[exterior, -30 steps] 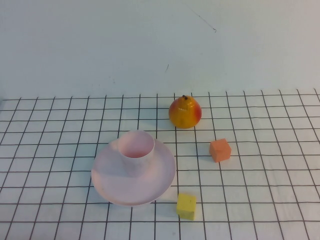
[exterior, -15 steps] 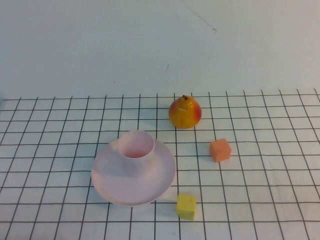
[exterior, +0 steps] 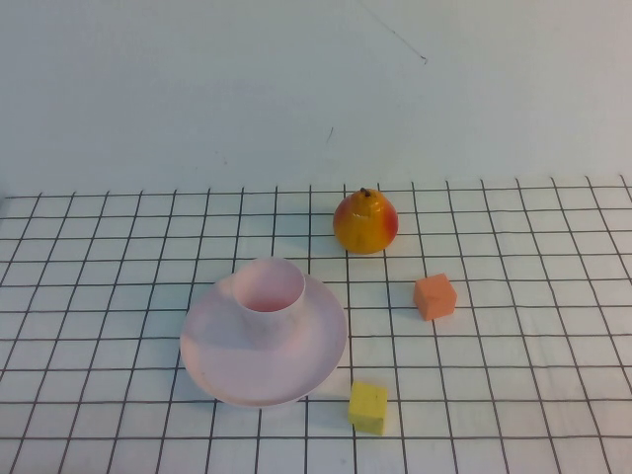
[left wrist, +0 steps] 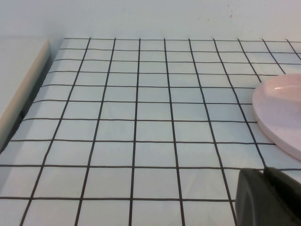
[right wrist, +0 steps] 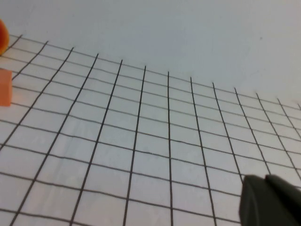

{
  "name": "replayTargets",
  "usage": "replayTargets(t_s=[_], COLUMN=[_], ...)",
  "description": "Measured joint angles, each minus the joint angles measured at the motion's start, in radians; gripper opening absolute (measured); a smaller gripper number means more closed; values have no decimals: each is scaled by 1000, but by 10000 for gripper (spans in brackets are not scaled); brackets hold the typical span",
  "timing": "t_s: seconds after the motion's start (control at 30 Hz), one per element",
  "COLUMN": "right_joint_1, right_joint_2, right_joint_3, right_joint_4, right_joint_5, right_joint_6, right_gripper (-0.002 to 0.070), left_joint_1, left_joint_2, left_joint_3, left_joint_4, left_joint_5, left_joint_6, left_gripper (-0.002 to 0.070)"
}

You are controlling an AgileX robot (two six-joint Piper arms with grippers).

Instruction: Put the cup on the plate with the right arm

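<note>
The cup (exterior: pixel 269 287) stands upright on the plate (exterior: pixel 222 360), set toward the plate's far rim and not at its centre, so by the look of it the job is done and neither arm shows in the high view at all.

The left gripper (left wrist: pixel 269 197) appears only as a dark corner in its own wrist view, low over the grid cloth (exterior: pixel 109 296) with the plate's rim well away from it; its fingers are pressed together. The right gripper (right wrist: pixel 270 200) is the same story, a dark block in its wrist view over bare grid on the far side of the orange cube (exterior: pixel 434 296) from the plate; it is closed, and it pinches nothing that shows.

What could still go wrong? The cup sits off-centre (close to the raised rim), so a knock to the plate could tip it over the far edge. The left gripper is the likelier culprit, though well away from the rim; a careless swing toward the plate would shove plate and cup together.

Room to move: beyond the plate sits the pear (exterior: pixel 365 223), the orange cube lies to the plate's right, and the yellow cube (exterior: pixel 367 407) rests just beside its near-right rim. To the plate's left the grid is open, and in the left wrist view the cloth ends at a pale raised edge (left wrist: pixel 23 89) well away from the plate.
</note>
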Motion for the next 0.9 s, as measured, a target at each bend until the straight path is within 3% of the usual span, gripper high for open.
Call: replayTargets(t_s=[0.3,0.6,0.77,0.9], right_joint_1=[0,0,0,0], right_joint_2=[0,0,0,0], right_joint_3=[0,0,0,0], right_joint_4=[-49,-400,-366,-268], right_joint_5=[60,69,71,76], right_joint_6=[75,546,571,469], right_gripper=[-2,-2,-2,-2], left_joint_1=[0,0,0,0], left_joint_2=[0,0,0,0], left_joint_3=[0,0,0,0], left_joint_4=[0,0,0,0], left_joint_5=[0,0,0,0], left_joint_6=[0,0,0,0], left_gripper=[-3,-3,-3,-3])
